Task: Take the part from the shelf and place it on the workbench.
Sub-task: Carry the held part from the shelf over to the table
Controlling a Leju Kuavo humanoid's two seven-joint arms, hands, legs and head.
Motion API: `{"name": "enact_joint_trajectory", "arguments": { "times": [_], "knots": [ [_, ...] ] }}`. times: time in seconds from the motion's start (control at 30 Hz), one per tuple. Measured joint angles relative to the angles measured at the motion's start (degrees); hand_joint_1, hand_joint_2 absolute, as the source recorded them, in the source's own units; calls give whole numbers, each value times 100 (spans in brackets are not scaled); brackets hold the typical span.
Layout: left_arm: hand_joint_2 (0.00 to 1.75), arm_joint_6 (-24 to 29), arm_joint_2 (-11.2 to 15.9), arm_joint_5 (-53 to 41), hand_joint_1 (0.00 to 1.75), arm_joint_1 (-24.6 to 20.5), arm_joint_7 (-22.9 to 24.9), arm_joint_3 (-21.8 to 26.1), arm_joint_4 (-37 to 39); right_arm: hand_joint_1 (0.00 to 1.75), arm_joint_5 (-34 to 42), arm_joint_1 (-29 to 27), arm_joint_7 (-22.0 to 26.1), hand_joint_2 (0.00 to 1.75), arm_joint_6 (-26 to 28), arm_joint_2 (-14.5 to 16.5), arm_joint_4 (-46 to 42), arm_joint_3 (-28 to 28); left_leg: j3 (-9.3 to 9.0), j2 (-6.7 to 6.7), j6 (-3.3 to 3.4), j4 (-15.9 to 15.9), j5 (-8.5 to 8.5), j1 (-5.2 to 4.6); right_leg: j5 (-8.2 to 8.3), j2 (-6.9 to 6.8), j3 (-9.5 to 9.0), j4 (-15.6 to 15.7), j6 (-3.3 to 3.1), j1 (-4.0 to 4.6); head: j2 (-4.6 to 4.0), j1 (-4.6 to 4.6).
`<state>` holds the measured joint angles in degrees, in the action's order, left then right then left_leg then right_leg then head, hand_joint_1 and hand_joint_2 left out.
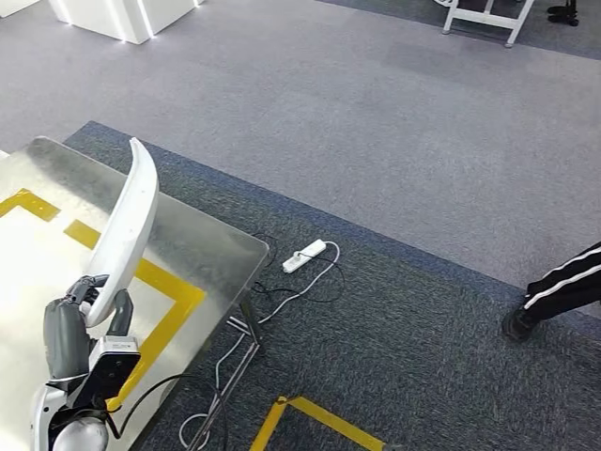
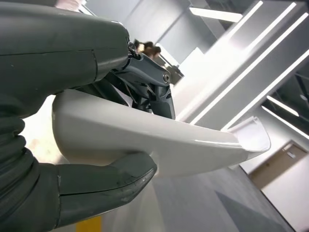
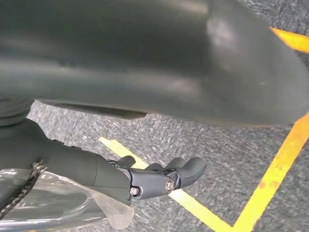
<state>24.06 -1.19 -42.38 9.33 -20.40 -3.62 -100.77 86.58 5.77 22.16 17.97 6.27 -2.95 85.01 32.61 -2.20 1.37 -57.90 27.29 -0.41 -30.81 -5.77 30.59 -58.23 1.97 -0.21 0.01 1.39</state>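
Closest to the lens in the left wrist view, the left hand (image 2: 109, 121) has its thumb under and its darker fingers (image 2: 153, 84) over one end of the long white part (image 2: 175, 145), clamped on it. From that grip the part's long axis runs up and away from the fingers, curving forward over the desk (image 1: 206, 254), its free end well above the steel top with the yellow tape. Setting it down seems to call for lowering and tipping that free end toward the surface just beyond the fingers. At the robot's other side, the right hand (image 3: 156, 176) hangs over the carpet, fingers loosely extended, holding nothing, well apart from the part.
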Motion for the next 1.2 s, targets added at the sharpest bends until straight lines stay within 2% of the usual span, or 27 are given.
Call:
{"name": "enact_joint_trajectory", "arguments": {
  "times": [0.03,0.07,0.1,0.13,0.17,0.2,0.23,0.27,0.3,0.33,0.4,0.47,0.53,0.6,0.67,0.7,0.73,0.77,0.83,0.9,0.97,1.0,1.07,1.1,1.13,1.17,1.2],
  "knots": [
    [175,2,1,-25,175,-8,7,3,-4,0,0,7,-5,0,4,0,0,7,-13,70,32,18,-15,17,-128,161,96,-205,24,-12,0,19],
    [175,4,-1,-52,175,-14,16,4,-8,0,-1,8,-14,0,13,-1,0,11,-12,139,54,20,-22,26,-297,355,266,-546,36,-23,0,40],
    [175,5,-2,-70,175,-19,26,5,-10,0,-2,3,-24,0,21,-1,0,15,-6,213,70,19,-25,28,-471,481,473,-953,40,-28,0,56],
    [175,4,-2,-85,175,-13,37,5,-10,0,-3,-5,-35,0,27,-2,0,21,-2,291,76,18,-27,23,-597,540,682,-1334,43,-29,-1,66],
    [175,5,-1,-93,175,-5,44,7,-10,0,-5,-12,-44,0,33,-2,0,28,-2,369,79,17,-28,18,-633,563,832,-1576,41,-28,-1,66],
    [175,6,1,-99,175,1,51,8,-10,0,-9,-13,-50,0,34,-2,0,35,-4,452,80,13,-29,14,-534,572,867,-1570,33,-28,-1,66],
    [175,8,2,-108,175,5,60,10,-10,0,-14,-9,-54,0,35,-2,0,43,-9,537,78,9,-27,13,-332,590,792,-1342,20,-30,-1,66],
    [175,9,3,-117,175,6,68,15,-10,0,-22,-1,-58,0,36,-2,0,49,-14,618,70,1,-23,14,-78,649,623,-936,5,-34,-1,66],
    [175,12,4,-125,175,6,76,28,-10,0,-35,12,-67,0,38,-1,-1,55,-11,691,55,-8,-17,12,104,778,442,-525,-10,-43,-1,65],
    [175,17,7,-132,175,4,83,52,-10,0,-54,25,-76,0,40,-1,-2,66,5,759,34,-24,-12,15,204,896,284,-200,-23,-55,-1,63],
    [175,28,22,-133,175,13,87,129,-10,0,-105,45,-123,0,55,0,-8,109,54,875,-34,-37,-23,35,198,1031,146,43,-43,-58,-1,59],
    [175,26,48,-106,175,46,86,233,-10,0,-150,62,-173,0,88,2,-23,161,88,942,-100,-46,-29,59,214,920,110,85,-84,-54,-1,58],
    [175,-7,64,-78,175,61,84,340,-10,0,-170,95,-198,0,126,8,-43,192,185,719,-150,-254,118,48,226,782,84,121,-152,-67,-1,38],
    [175,-45,66,-73,175,53,84,411,-9,0,-177,115,-210,0,144,11,-57,215,493,397,-198,-912,466,46,210,619,66,134,-207,-62,-1,18],
    [175,-57,66,-73,175,65,84,453,-8,0,-179,113,-221,0,146,11,-66,240,826,289,-238,-1593,705,70,184,435,53,133,-227,-52,-1,16],
    [175,-57,66,-73,175,74,84,474,-8,0,-179,113,-225,0,146,11,-69,254,866,268,-250,-1673,666,82,170,349,41,132,-226,-50,-1,16],
    [175,-57,67,-73,175,81,84,495,-8,0,-179,115,-227,0,146,11,-73,266,785,240,-255,-1510,515,89,153,268,21,132,-218,-49,-1,15],
    [175,-57,67,-73,175,85,84,515,-8,0,-179,118,-227,0,146,11,-79,275,607,171,-250,-1160,299,91,133,195,-8,132,-204,-48,-1,15],
    [175,-57,66,-74,175,77,84,533,-8,0,-180,124,-226,0,146,11,-89,289,224,-96,-213,-406,9,53,84,69,-62,124,-156,-24,-1,13],
    [175,-70,63,-94,175,66,82,534,-8,0,-180,130,-226,0,147,11,-96,293,91,-236,-150,-96,-18,8,44,-57,-88,119,-99,11,-1,19],
    [175,-99,60,-162,175,68,87,538,-8,0,-179,145,-227,0,153,11,-103,295,98,-110,-81,-61,-20,6,9,-174,-110,130,-38,15,0,25],
    [175,-114,57,-224,175,67,93,534,-9,0,-175,155,-226,0,158,11,-107,296,87,-37,-47,-42,-28,19,-41,-108,-106,91,-4,5,-1,32],
    [175,-114,49,-374,175,44,128,516,-9,0,-160,167,-213,0,167,10,-113,297,62,98,23,-7,-51,51,-285,216,68,-303,49,-16,0,58],
    [175,-102,43,-451,175,31,150,498,-9,0,-146,159,-205,0,174,10,-115,297,63,165,45,-7,-54,54,-460,405,251,-683,57,-21,-1,74],
    [175,-83,37,-519,175,25,175,479,-8,0,-132,143,-198,0,179,9,-116,297,68,241,61,-9,-56,52,-622,503,480,-1109,58,-23,-1,81],
    [175,-63,32,-579,175,26,200,456,-8,0,-119,121,-196,0,185,9,-116,297,69,320,69,-10,-56,49,-713,548,689,-1457,57,-23,-1,82],
    [175,-46,29,-630,175,29,219,434,-8,0,-110,102,-192,0,188,9,-116,297,67,404,70,-12,-56,47,-695,566,826,-1630,51,-22,-1,83]
  ]
}}
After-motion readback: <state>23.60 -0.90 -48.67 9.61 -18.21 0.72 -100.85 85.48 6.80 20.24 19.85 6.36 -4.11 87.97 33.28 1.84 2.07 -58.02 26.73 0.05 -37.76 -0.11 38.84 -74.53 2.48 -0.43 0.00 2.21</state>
